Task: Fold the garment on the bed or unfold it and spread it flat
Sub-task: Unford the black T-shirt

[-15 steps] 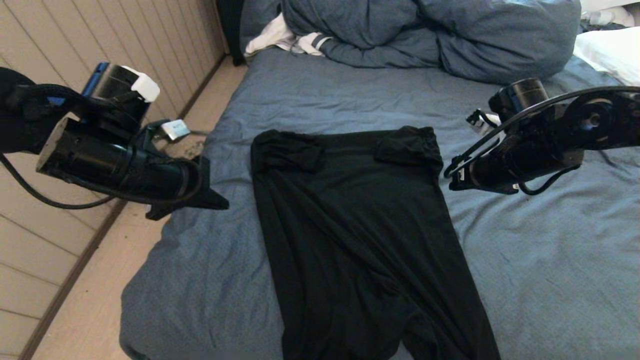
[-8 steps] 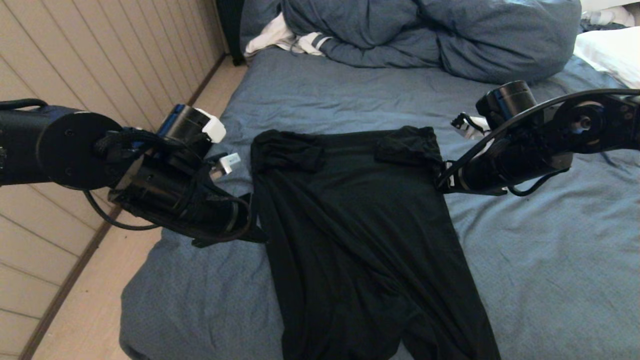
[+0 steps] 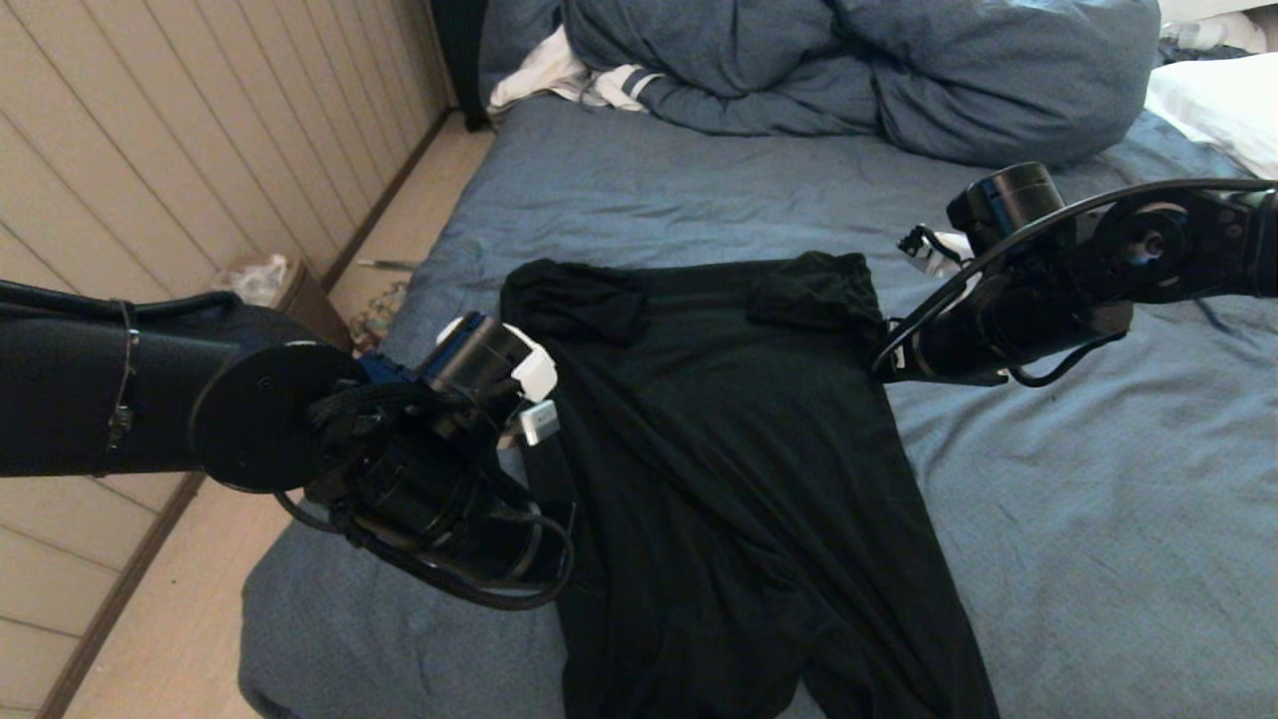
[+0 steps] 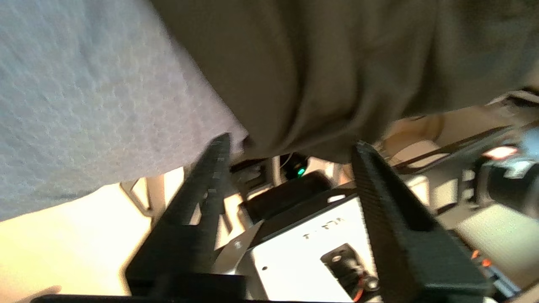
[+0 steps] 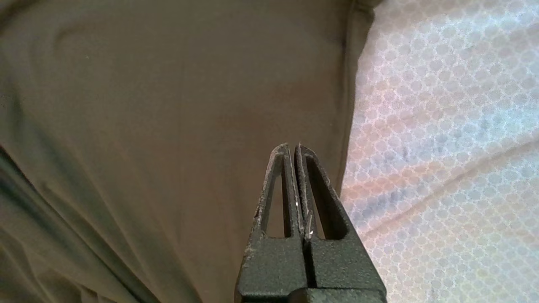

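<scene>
Black T-shirt [image 3: 719, 449] lies plain side up on the slate-blue bed [image 3: 1078, 519], lengthwise down the middle of the sheet, both short sleeves tucked inward at the far end and the near hem running out of the head view. Left pincer [image 4: 290, 151] is at the shirt's left edge, roughly halfway along its length; its fingers are spread apart in the wrist view, with the cloth edge just ahead of them and nothing clamped. Right pincer [image 5: 292, 147] is clenched empty, tips poised above the shirt just inside its right hem. Blue duvet [image 3: 859, 70] and a white stripe-cuffed cloth [image 3: 569, 80] sit touching at the head of the bed. Assessment: folding is partly done; the step in hand is taking the side edges for a lengthwise fold. Next, the left fingers must close on the edge, and the right must release before it can grasp.
</scene>
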